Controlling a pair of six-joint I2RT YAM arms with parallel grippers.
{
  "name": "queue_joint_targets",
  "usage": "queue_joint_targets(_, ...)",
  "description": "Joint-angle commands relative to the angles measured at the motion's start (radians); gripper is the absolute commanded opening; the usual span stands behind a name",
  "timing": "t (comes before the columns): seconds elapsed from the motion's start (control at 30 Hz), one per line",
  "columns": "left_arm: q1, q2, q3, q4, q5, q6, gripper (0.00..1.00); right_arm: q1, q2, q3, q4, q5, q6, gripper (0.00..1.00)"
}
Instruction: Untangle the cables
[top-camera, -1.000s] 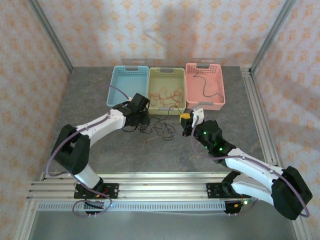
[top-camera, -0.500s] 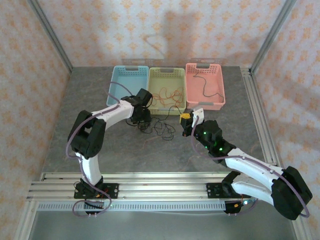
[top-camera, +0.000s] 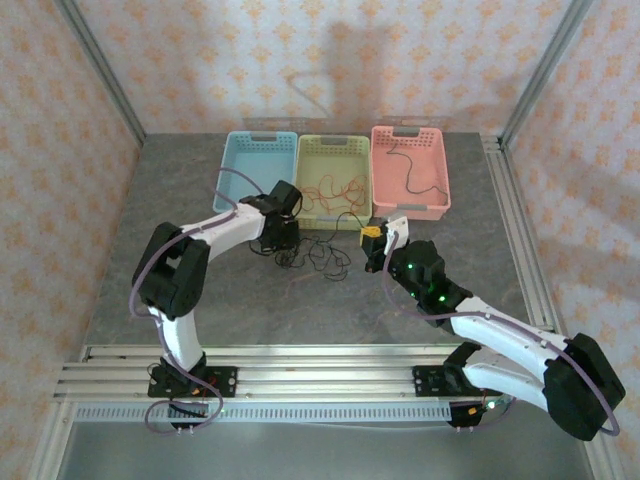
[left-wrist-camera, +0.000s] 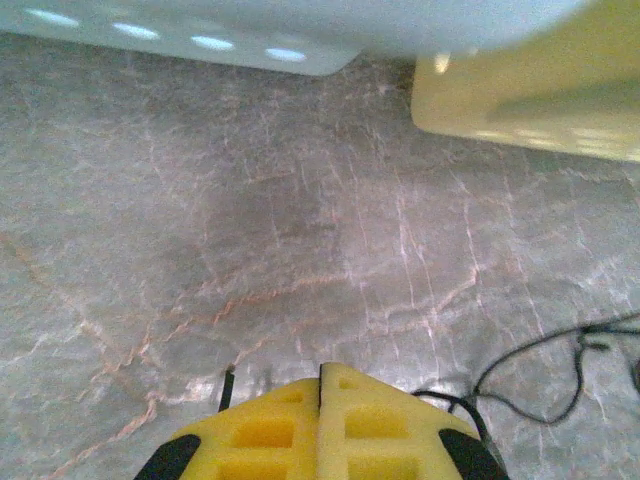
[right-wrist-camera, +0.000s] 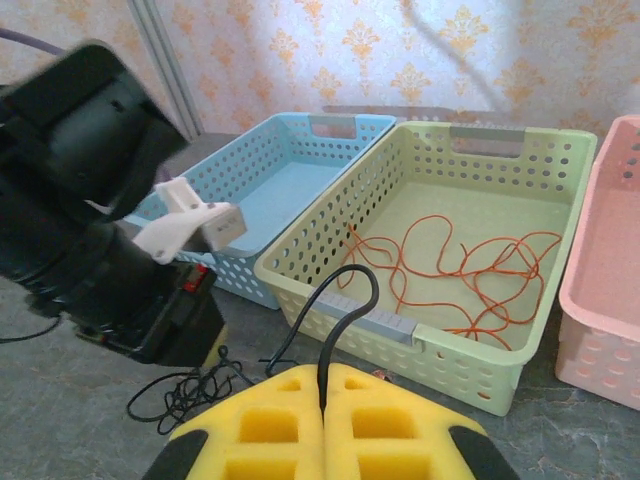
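Note:
A tangle of thin black cables (top-camera: 312, 255) lies on the table in front of the green basket. My left gripper (top-camera: 280, 240) stands tip-down at its left edge, pads (left-wrist-camera: 300, 420) shut. A black cable end (left-wrist-camera: 226, 388) and a loop (left-wrist-camera: 540, 375) run out from under them; whether one is pinched I cannot tell. My right gripper (top-camera: 372, 240) is shut on a black cable (right-wrist-camera: 352, 280) that arches up from its seam (right-wrist-camera: 322, 378) and drops to the tangle (right-wrist-camera: 185, 392). An orange-red cable (right-wrist-camera: 470, 255) lies loose in the green basket (right-wrist-camera: 400, 325).
Three baskets stand in a row at the back: blue (top-camera: 255, 172), green (top-camera: 336, 152) and pink (top-camera: 410, 205), the pink one holding a black cable (top-camera: 415, 170). The left arm's black wrist (right-wrist-camera: 90, 250) is close on the right gripper's left. Metal frame rails edge the table.
The left arm's elbow has swung up and inward, while its gripper stayed at the tangle, shifting only slightly. The right arm has not moved.

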Motion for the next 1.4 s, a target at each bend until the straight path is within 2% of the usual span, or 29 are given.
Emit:
queue_joint_targets(0.0,0.017,-0.077,-0.05,0.043,-0.002,-0.018,0.0,0.007,-0.034,-0.017,0.028,0.054,-0.015,0.0)
queue_joint_targets(0.27,0.046,-0.231,-0.222,0.169,0.012,-0.065,0.0,0.007,-0.129,-0.064,0.049,0.201,-0.009,0.0)
queue_joint_targets(0.43,0.058,-0.244,-0.246,0.198,0.028,-0.076,0.0,0.007,-0.152,-0.082,0.066,0.256,0.002,0.0)
queue_joint_targets(1.37,0.077,-0.358,-0.349,0.273,-0.03,-0.12,0.0,0.007,-0.089,-0.085,0.093,0.297,-0.009,0.0)
